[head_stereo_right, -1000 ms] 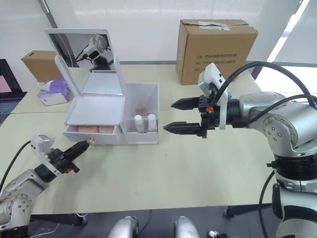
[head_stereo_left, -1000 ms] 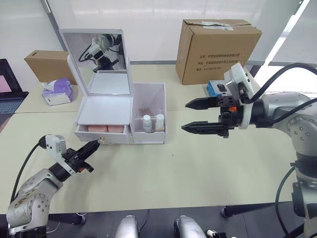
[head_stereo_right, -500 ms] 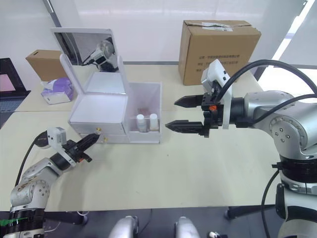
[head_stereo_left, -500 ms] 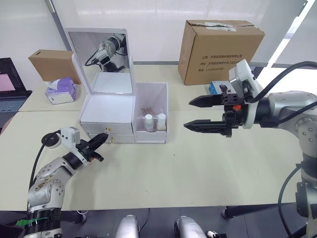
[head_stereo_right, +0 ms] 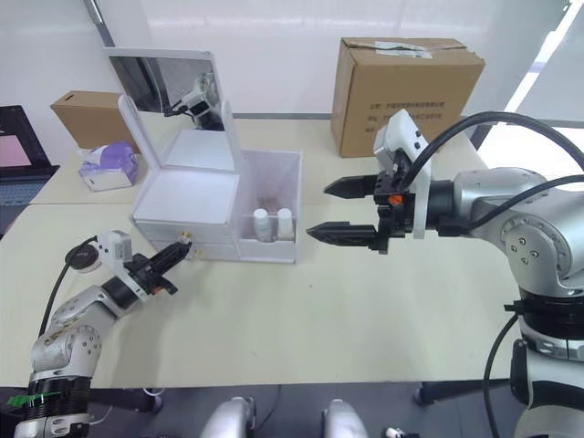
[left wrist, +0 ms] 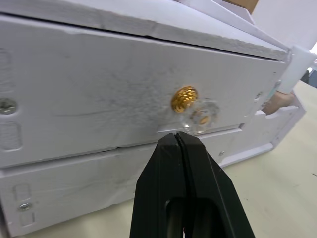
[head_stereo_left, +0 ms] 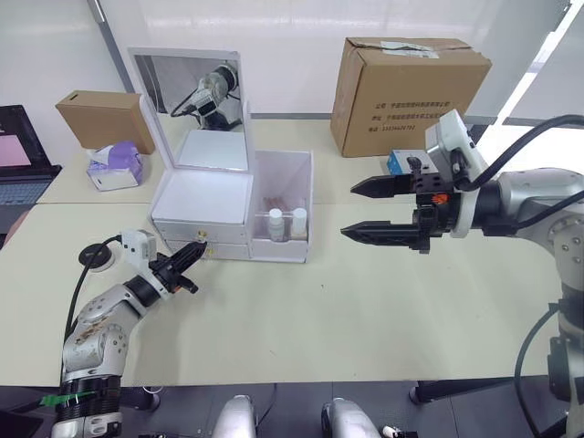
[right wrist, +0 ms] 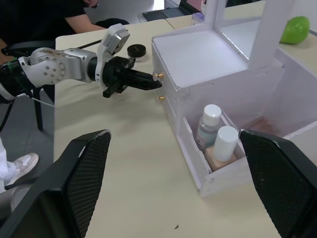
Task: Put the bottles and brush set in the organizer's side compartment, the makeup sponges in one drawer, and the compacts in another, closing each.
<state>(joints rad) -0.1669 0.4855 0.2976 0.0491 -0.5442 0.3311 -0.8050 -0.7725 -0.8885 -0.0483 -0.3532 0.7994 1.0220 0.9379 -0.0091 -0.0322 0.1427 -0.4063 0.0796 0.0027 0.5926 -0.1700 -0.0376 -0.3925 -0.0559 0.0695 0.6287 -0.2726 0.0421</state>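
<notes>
The white organizer (head_stereo_left: 205, 205) stands on the table with its mirror lid upright and both gold-knobbed drawers shut. My left gripper (head_stereo_left: 197, 251) is shut, its tips just under the upper drawer's gold knob (left wrist: 184, 98). In the side compartment (head_stereo_left: 297, 178) stand the two bottles, the clear one (head_stereo_left: 276, 224) and the beige one (head_stereo_left: 297, 223). Behind them lie the brush set's pink handles (head_stereo_left: 272, 203). My right gripper (head_stereo_left: 349, 212) hangs open and empty above the table, right of the organizer. The makeup sponges are hidden; a black compact lies on the table by my left arm.
A large cardboard box (head_stereo_left: 411, 91) stands at the back right, a small one (head_stereo_left: 100, 119) and a purple tissue pack (head_stereo_left: 114, 164) at the back left. A laptop (head_stereo_left: 16, 151) sits far left. A seated person (right wrist: 49, 12) is left of the table.
The upper drawer, open with the peach sponges showing, is now shut, with my left gripper following it in to the knob. My right gripper has held still. The camera shifted.
</notes>
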